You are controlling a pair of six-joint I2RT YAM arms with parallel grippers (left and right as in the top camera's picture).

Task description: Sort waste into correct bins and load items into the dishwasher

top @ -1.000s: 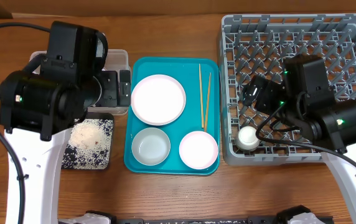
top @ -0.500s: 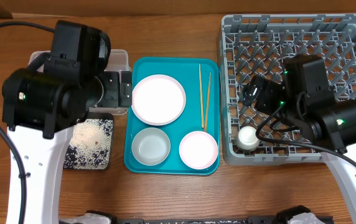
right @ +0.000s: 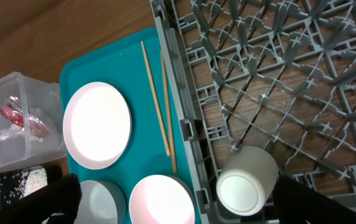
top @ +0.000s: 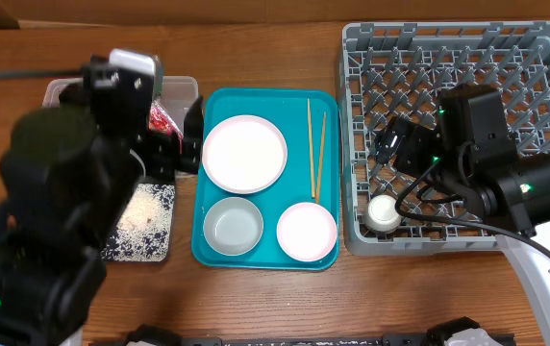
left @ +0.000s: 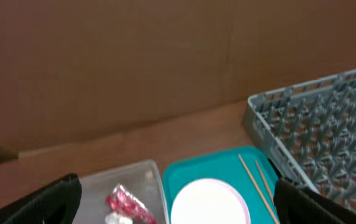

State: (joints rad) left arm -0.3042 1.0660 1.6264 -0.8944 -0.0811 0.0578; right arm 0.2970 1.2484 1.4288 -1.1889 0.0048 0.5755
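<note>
The red snack wrapper lies in the clear tub, also seen in the left wrist view. Rice lies on the black tray. The white plate, grey bowl, pink dish and two chopsticks lie on the teal tray. A white cup stands upside down in the grey rack. My left gripper is open and empty, high above the tub's right edge. My right gripper is open and empty over the rack's left side. No other cups show.
A brown cardboard wall stands behind the table. The rack's pegs are bare apart from the cup near the front left corner. Bare wood lies along the front edge.
My left arm has risen towards the overhead camera and blurs there; the wrapper in the tub now shows. The right arm and the dishes have not moved.
</note>
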